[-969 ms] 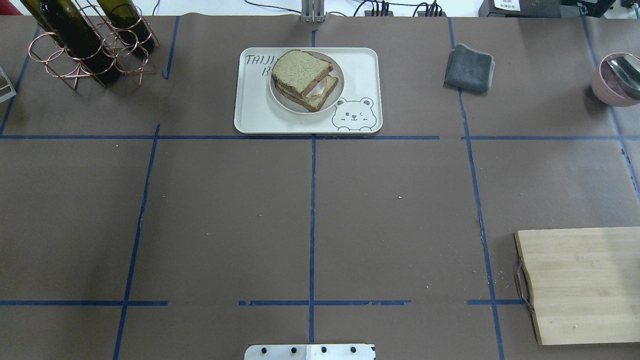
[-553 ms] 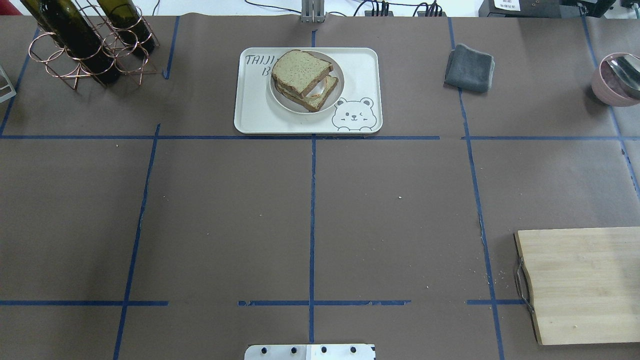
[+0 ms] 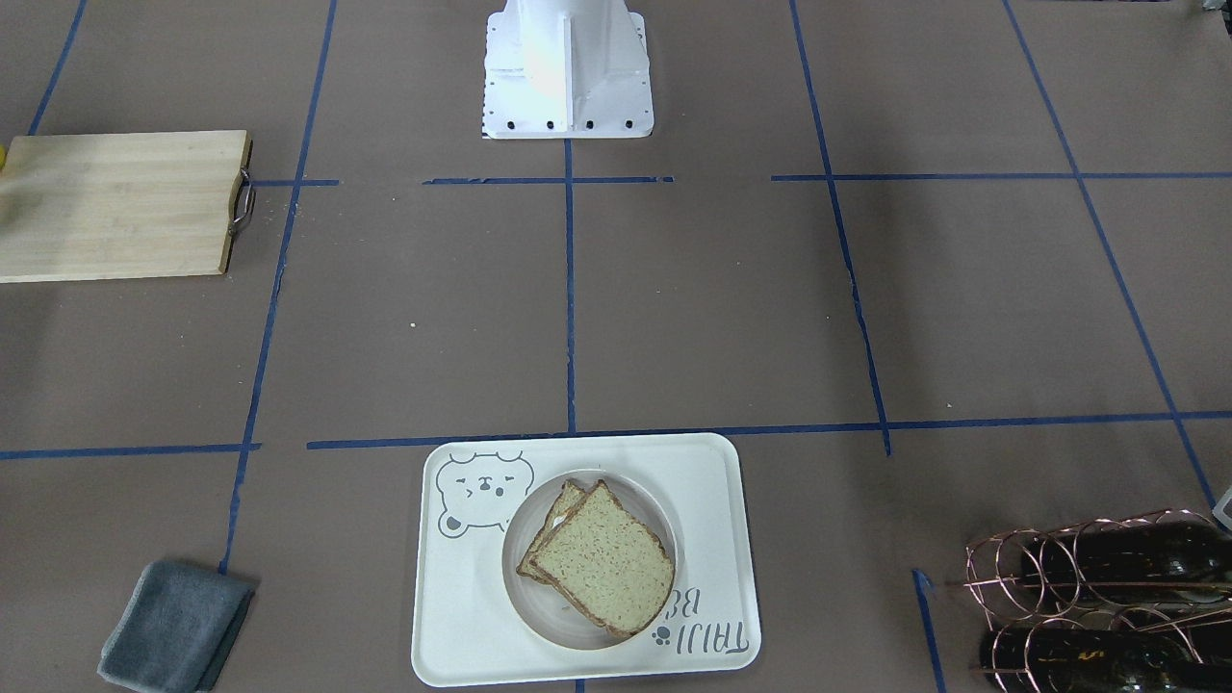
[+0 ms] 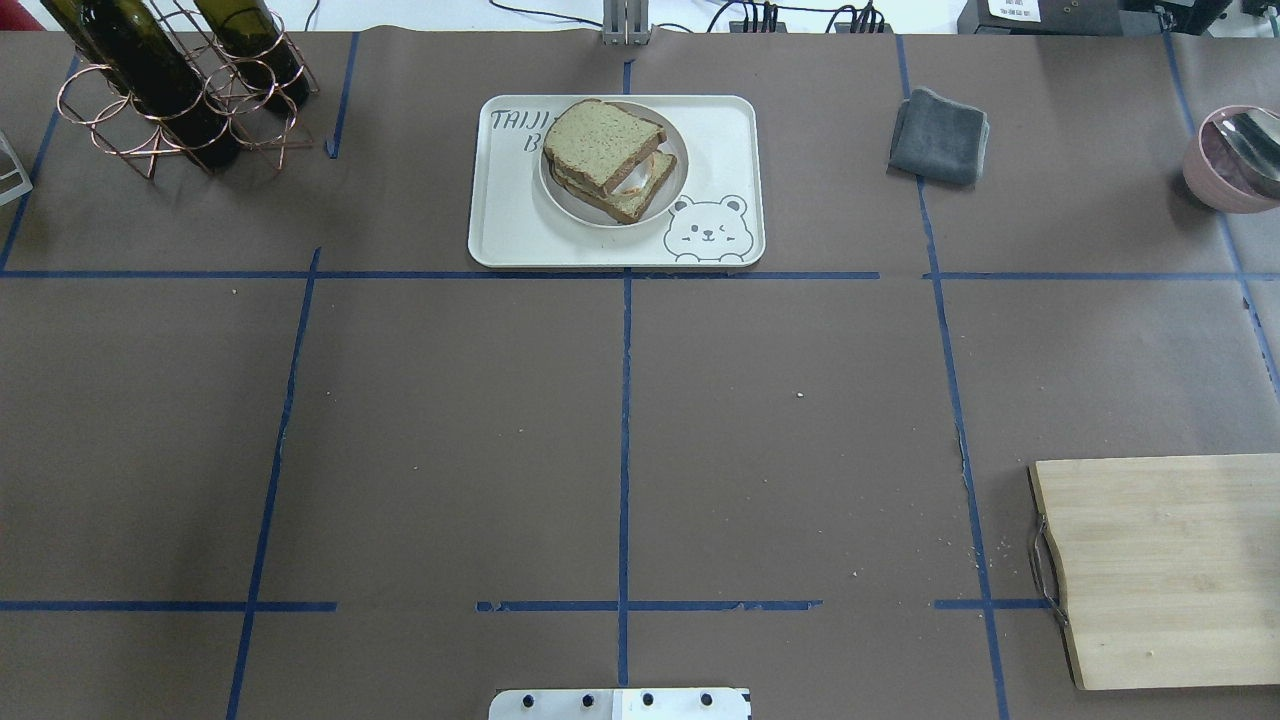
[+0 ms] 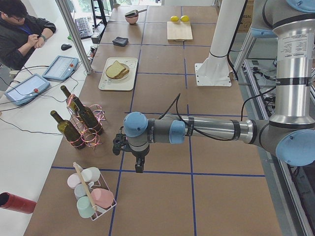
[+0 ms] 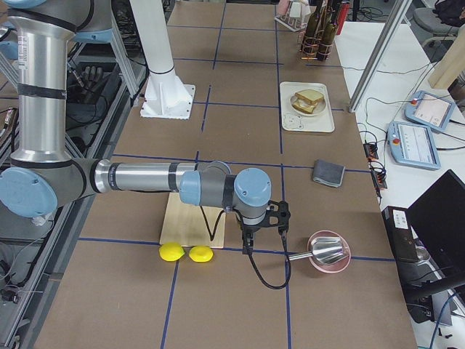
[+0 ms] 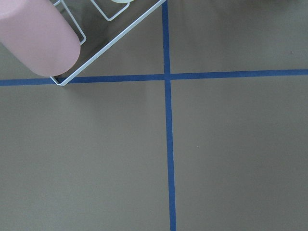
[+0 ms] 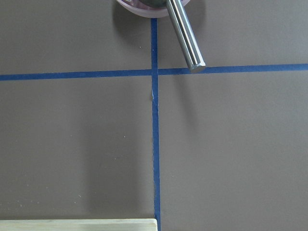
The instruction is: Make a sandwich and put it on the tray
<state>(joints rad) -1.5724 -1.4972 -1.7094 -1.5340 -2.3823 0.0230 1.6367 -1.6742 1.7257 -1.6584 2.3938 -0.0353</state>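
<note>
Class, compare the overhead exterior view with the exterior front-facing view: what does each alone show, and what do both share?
Only the overhead view shows the pink bowl with its metal scoop. Only the front-facing view shows more than the edge of the robot's white mounting column. Both show the sandwich on its plate on the tray, the grey cloth, the cutting board and the rack of wine bottles.

The tray (image 4: pixel 500 230) lies at the middle of the desk's (image 4: pixel 450 420) far edge. The plate (image 4: pixel 565 205) rests on the tray and carries the sandwich (image 4: pixel 605 148). Along the same edge, the bottle rack (image 4: pixel 170 95) stands left of the tray, and the cloth (image 4: pixel 938 136) and bowl (image 4: pixel 1225 175) lie right. The cutting board (image 4: pixel 1170 570) lies near the robot-side edge, right.
</note>
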